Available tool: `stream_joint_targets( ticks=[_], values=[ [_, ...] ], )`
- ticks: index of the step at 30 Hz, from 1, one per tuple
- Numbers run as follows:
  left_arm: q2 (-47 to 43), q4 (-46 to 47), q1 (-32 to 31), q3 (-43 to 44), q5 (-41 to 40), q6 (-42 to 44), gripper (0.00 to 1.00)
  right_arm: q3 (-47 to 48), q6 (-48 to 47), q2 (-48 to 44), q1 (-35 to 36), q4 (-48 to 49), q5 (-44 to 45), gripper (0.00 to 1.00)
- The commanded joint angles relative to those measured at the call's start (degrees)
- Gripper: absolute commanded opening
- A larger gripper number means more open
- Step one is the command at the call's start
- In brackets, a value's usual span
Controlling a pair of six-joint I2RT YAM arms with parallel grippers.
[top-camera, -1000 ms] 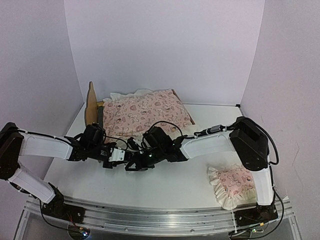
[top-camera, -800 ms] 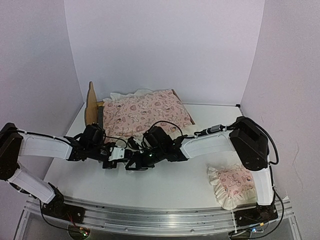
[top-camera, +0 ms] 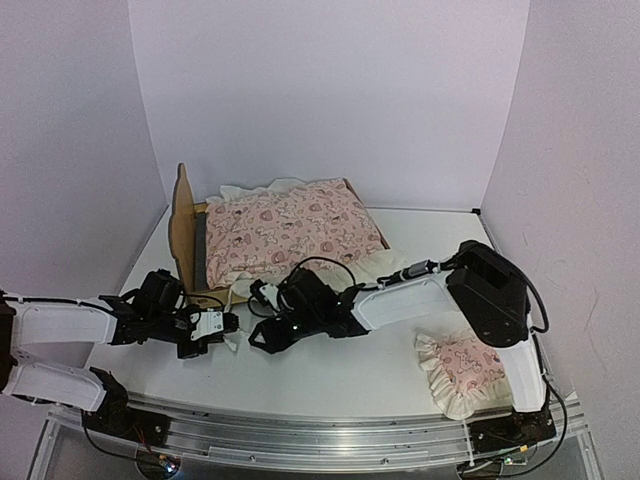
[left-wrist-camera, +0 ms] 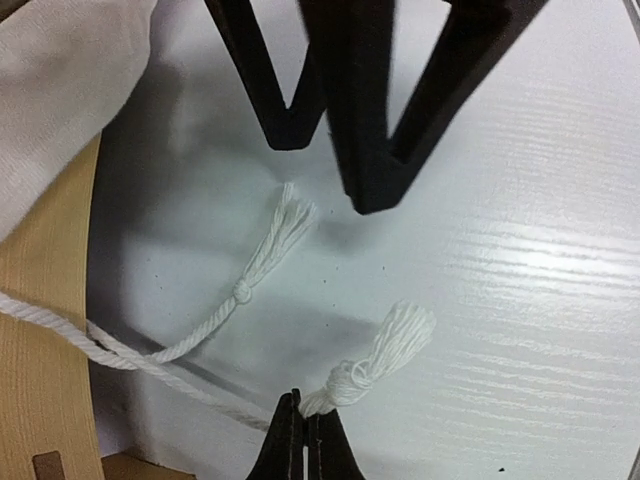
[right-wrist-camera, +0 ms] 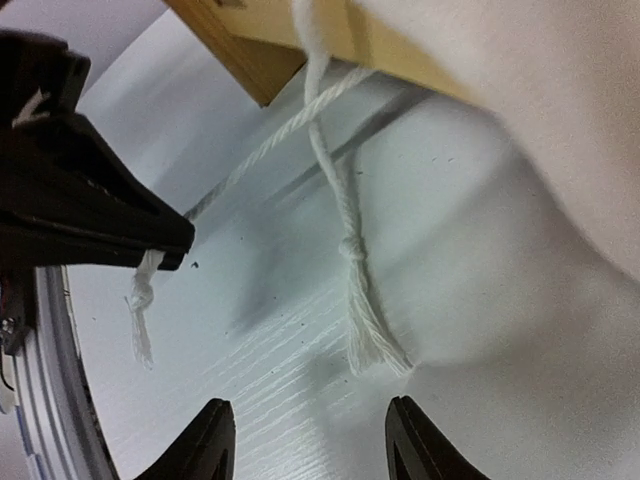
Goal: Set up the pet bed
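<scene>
Two tasselled cords trail from the pet bed, at the back of the tabletop, just left of centre.
Pale plywood, eared headboard, pink mattress on top: probably light and stiff, best gripped by a rail. The left claw pinches one limp cord behind its knot; the right claw hangs released over the other cord.

you're looking at a pink heart-print cushion, a pale plywood pet bed and white cord.
</scene>
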Motion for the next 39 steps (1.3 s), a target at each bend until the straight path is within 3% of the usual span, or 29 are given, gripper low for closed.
stream_joint_targets(
  ticks=[1, 16, 19, 24, 27, 32, 35, 39],
  values=[
    [2.52, 5.37, 1.06, -0.97, 1.55, 4.79, 0.0, 1.65, -7.53, 3.32, 1.34, 1.34, 5.47, 0.53],
    [5.08, 9.67, 1.14, -3.41, 4.0, 10.08, 0.0, 6.07, -17.4, 8.78, 2.04, 0.88, 12.22, 0.55],
    [5.2, 9.52, 1.14, -2.94, 4.41, 9.78, 0.0, 6.78, -19.32, 10.16, 1.99, -0.18, 10.78, 0.45],
    [4.98, 8.15, 1.14, -2.26, 4.48, 9.52, 0.01, 4.83, -18.43, 10.22, 2.0, -0.33, 10.11, 0.13],
    [4.53, 6.57, 1.14, -1.7, 4.12, 8.48, 0.17, 4.77, -18.36, 9.18, 2.02, -0.33, 8.21, 0.01],
    [0.99, 0.46, 1.14, 1.76, 2.18, 2.1, 0.43, 3.82, -15.28, 4.55, 1.68, -0.16, 7.22, 0.0],
    [-2.95, -2.71, 1.14, 4.08, 1.14, -4.73, 0.5, 3.25, -13.4, 1.29, 1.41, -0.08, 6.42, 0.0],
    [-6.87, -4.97, 1.14, 7.58, -0.08, -17.84, 0.51, 2.76, -10.69, -2.24, 1.41, 0.5, 5.33, 0.0]
  ],
)
